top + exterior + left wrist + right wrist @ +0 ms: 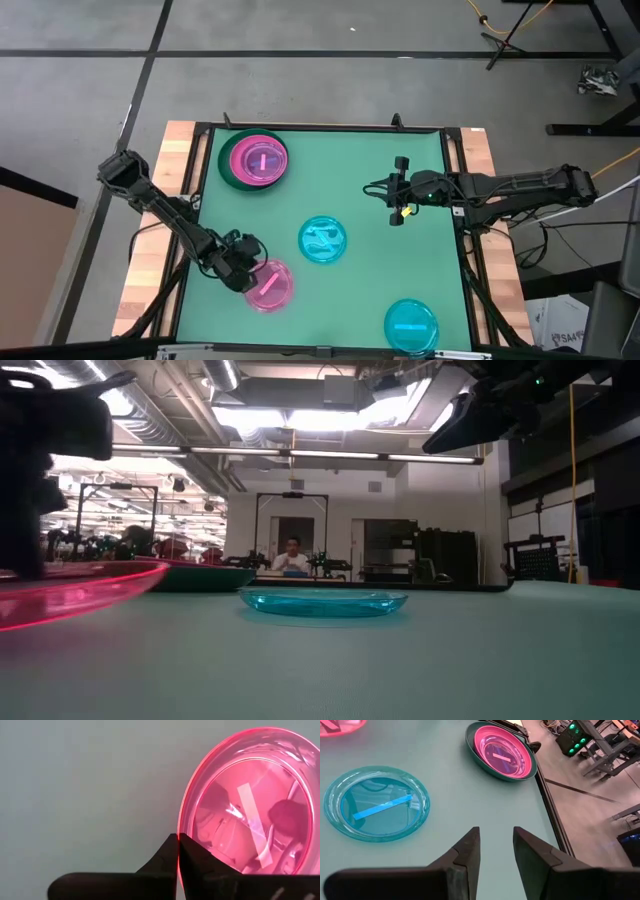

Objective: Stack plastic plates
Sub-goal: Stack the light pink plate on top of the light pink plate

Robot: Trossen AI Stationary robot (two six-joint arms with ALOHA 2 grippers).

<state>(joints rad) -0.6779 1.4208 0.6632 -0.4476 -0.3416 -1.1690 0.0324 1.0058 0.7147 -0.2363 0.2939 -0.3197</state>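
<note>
A small translucent pink plate (268,285) sits near the table's near-left part, and my left gripper (243,272) is shut on its rim. The low view shows this plate (70,590) large at the left edge. A stack (255,160) stands at the far left: a dark green plate with pink plates nested in it. One cyan plate (323,240) lies flat mid-table, another (411,324) by the near edge. My right gripper (400,205) hovers open over the table's right half, touching nothing; its wrist view shows the cyan plate (376,802) and the stack (502,752) ahead. My left gripper (178,842) pinches the translucent pink plate's rim (179,827) on the plate's left side between its two fingertips, one on the inner face and one on the outer. The fingers come from the table's left, slanting down. Whether the plate is clear of the table, I cannot tell.
The green mat (400,150) is framed by a dark rail and wooden boards on both sides. Open mat lies between the stack and the middle cyan plate. Beyond the table, a person (292,558) sits far off in the room.
</note>
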